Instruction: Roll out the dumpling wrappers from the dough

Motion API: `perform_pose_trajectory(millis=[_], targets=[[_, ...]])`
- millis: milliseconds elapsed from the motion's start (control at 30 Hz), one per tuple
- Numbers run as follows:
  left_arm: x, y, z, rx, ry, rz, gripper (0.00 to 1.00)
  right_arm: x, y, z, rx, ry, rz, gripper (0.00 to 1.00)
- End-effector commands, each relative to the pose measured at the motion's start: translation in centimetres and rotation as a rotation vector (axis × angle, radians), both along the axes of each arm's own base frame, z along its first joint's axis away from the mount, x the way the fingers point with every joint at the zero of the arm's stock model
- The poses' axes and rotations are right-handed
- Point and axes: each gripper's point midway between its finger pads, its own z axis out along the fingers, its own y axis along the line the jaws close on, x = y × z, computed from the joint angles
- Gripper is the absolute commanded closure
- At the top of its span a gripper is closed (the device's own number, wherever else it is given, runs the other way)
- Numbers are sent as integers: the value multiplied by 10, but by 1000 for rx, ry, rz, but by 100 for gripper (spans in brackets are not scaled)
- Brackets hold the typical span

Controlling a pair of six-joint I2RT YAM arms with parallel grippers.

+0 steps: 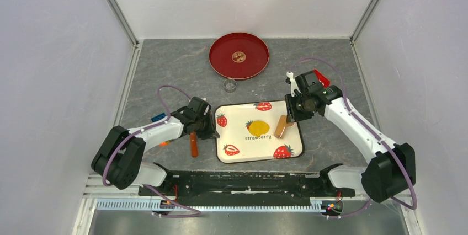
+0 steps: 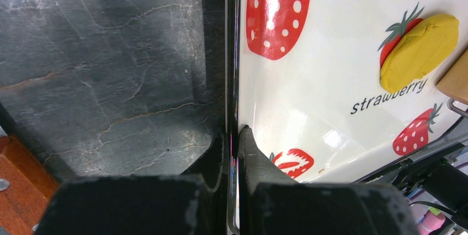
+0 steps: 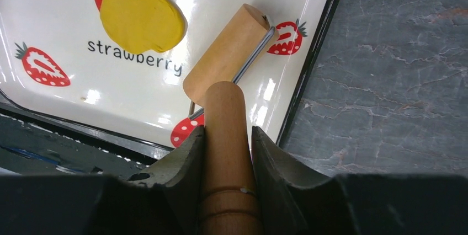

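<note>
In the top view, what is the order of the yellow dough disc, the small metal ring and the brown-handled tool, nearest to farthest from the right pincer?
1. yellow dough disc, on the tray, left of the right pincer.
2. small metal ring, beyond the tray's far edge.
3. brown-handled tool, past the tray's left edge.

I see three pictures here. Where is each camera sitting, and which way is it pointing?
Top view: fixed above and behind, looking down on the table; the left arm and right arm show, bases at the bottom.
Left wrist: rides the left arm, looking along the left pincer, fingers in view, shut on the strawberry tray's rim.
Right wrist: rides the right arm, looking along the right pincer, fingers in view, clamped on the wooden roller's handle.
Shared: all three show the tray and the yellow dough.
</note>
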Motion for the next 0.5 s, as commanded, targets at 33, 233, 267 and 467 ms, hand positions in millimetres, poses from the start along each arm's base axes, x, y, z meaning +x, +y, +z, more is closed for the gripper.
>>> perform_pose_trajectory(millis=[33, 233, 267, 467], targets=[[-14, 35, -28, 186, 58, 44, 98, -10, -28, -2, -195, 86, 98, 100], [-14, 36, -28, 187, 59, 44, 98, 24, 13, 42, -122, -18, 174, 100], [-14, 36, -29, 186, 59, 44, 98, 28, 20, 45, -125, -24, 186, 100], [-14, 36, -29, 189, 60, 43, 98, 41, 72, 61, -108, -68, 261, 100]])
